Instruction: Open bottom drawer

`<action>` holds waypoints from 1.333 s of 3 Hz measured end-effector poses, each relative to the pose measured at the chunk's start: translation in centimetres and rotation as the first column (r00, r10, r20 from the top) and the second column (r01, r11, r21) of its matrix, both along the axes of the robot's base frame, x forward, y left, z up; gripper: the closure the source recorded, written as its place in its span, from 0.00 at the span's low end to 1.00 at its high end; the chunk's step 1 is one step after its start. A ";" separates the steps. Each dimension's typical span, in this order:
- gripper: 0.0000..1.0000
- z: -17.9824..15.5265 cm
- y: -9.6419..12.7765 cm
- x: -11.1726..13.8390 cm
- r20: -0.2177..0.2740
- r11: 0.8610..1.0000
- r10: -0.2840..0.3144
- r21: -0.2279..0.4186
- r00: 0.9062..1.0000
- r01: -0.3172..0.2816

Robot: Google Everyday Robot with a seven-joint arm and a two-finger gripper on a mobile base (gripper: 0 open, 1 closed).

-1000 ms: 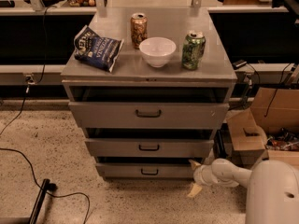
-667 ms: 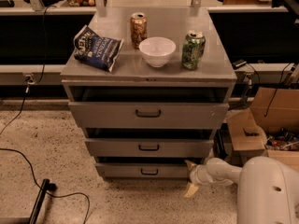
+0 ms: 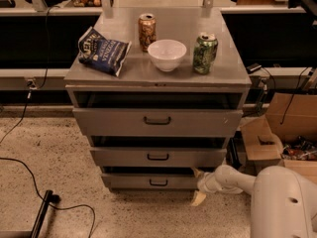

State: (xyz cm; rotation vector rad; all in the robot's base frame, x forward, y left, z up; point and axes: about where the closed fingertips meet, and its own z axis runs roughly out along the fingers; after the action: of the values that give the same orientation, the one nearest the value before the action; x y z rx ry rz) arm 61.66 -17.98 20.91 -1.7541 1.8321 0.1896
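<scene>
The bottom drawer (image 3: 148,181) is the lowest and slimmest grey front of the cabinet, with a small dark bar handle (image 3: 158,183). It stands out slightly from the cabinet body, with a dark gap above it. My gripper (image 3: 197,185) comes in low from the right on a white arm (image 3: 233,178). Its pale fingers (image 3: 198,198) sit at the drawer's right end, one near the top corner and one down by the floor, spread apart with nothing held between them.
Two larger drawers (image 3: 157,121) above also stand partly out. On the cabinet top lie a chip bag (image 3: 103,50), a brown can (image 3: 146,31), a white bowl (image 3: 167,54) and a green can (image 3: 205,53). Cardboard boxes (image 3: 277,133) stand right; a black cable (image 3: 29,177) crosses the floor left.
My arm has shifted left, bringing the gripper slightly further left at the bottom drawer's right end. The drawers look unmoved.
</scene>
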 end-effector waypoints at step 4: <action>0.29 -2.0 -0.7 3.0 -0.013 1.000 -0.026 -0.011 1.000 0.026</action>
State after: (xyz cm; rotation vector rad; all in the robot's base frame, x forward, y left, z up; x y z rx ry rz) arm 64.61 -18.72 18.91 -1.7392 1.8677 0.1812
